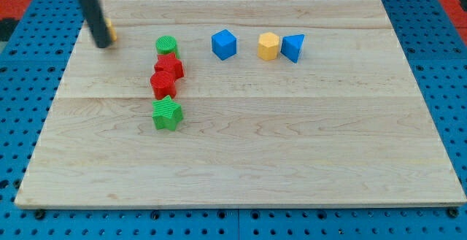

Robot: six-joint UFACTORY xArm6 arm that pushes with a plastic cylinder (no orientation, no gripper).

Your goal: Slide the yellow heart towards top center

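Observation:
My tip (103,45) is at the board's upper left. A small yellow block (111,30), mostly hidden behind the rod, sits just right of it and seems to touch it; its shape cannot be made out. The top centre of the board lies to its right, past the green round block (167,46).
A red block (170,67), another red block (163,84) and a green star (167,114) form a column below the green round block. A blue cube (224,44), a yellow hexagon (268,47) and a blue triangular block (293,47) line the upper middle. The wooden board (241,160) has blue pegboard around it.

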